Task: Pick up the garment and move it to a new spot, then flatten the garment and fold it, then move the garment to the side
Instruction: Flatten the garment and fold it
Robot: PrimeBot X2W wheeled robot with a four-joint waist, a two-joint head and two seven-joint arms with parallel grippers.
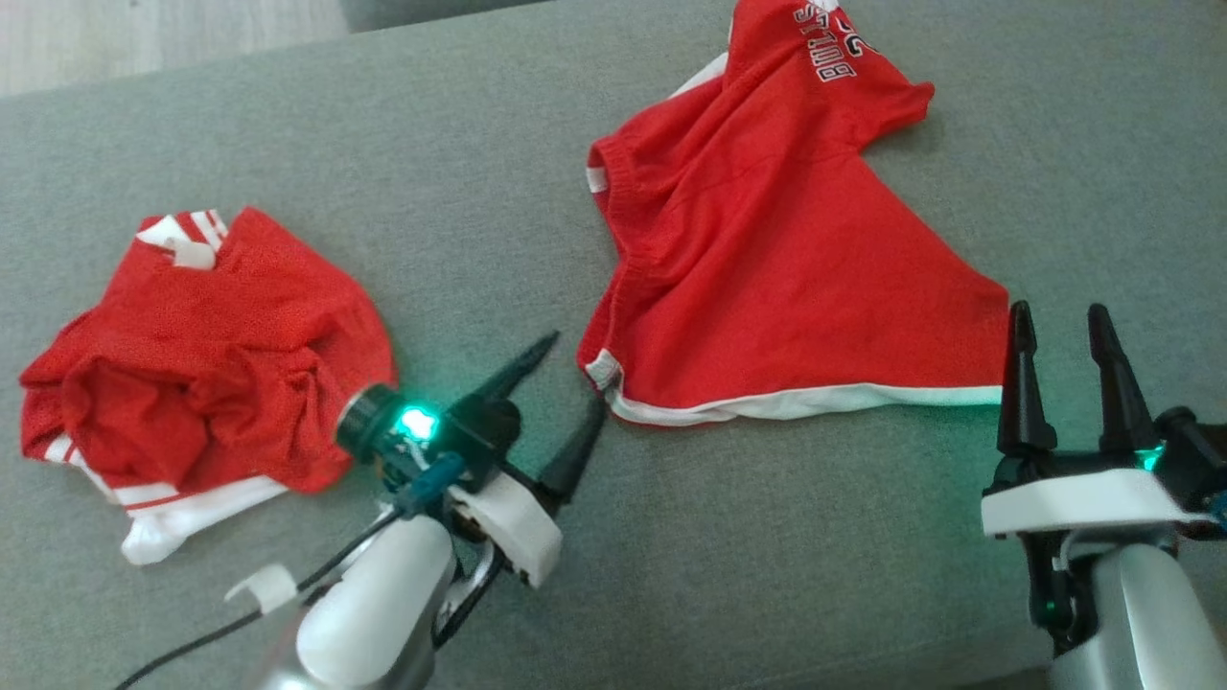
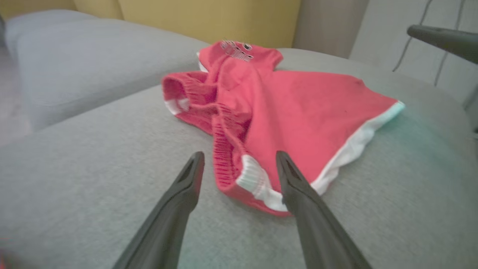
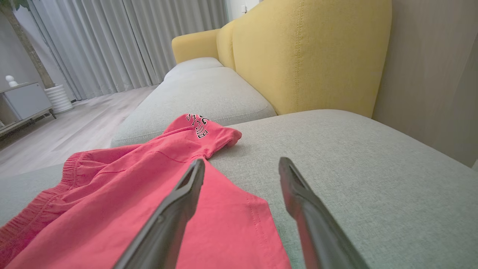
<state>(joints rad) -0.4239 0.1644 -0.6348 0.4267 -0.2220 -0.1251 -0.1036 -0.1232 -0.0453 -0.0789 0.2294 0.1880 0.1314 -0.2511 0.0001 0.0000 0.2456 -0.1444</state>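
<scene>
A grey woven sofa cushion (image 1: 460, 144) carries everything, with a yellow upholstered backrest (image 3: 317, 56), pleated curtains (image 3: 112, 41) and a wooden floor (image 3: 74, 127) beyond. Soft red shorts (image 1: 767, 287) with a gathered waistband and white hem lie rumpled between the left pincer (image 1: 573, 374) and the right pincer (image 1: 1059, 309), both gaping and empty. A crumpled red mesh garment (image 1: 211, 364) sits bunched at the left.

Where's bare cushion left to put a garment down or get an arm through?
Free: the far-left cushion beyond the crumpled garment; the near strip below the hem of the spread shorts, between left end effector and right end effector; the far right beside the shorts. Crowded: the gap between both garments, where the left end effector sits.
</scene>
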